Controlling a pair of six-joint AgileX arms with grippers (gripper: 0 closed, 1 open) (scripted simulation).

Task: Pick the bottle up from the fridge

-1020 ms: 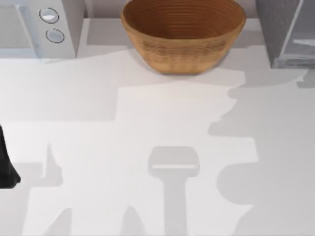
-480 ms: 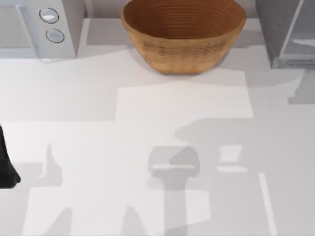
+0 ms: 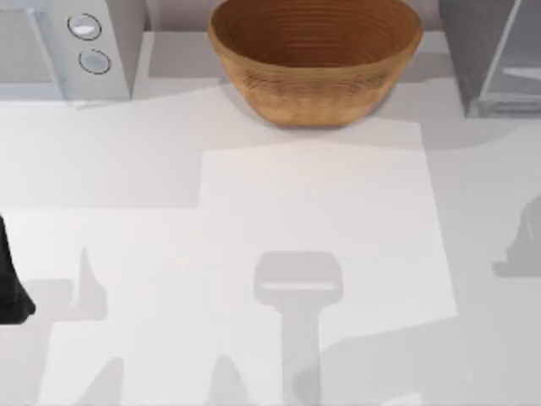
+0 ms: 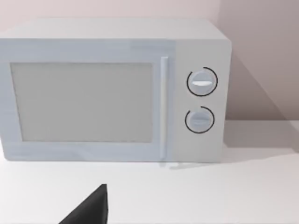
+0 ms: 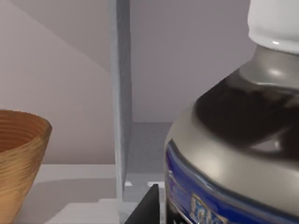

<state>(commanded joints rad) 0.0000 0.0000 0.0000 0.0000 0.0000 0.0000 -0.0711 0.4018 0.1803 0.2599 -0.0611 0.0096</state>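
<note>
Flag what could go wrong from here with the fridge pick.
Grip: the bottle looms right beside the right gripper, but a firm hold is not evident; it may tip or slip. Clearance: the fridge frame stands close by, and the basket next to it; pulling out could clip either. The left arm is parked at the top view's left edge.
</note>
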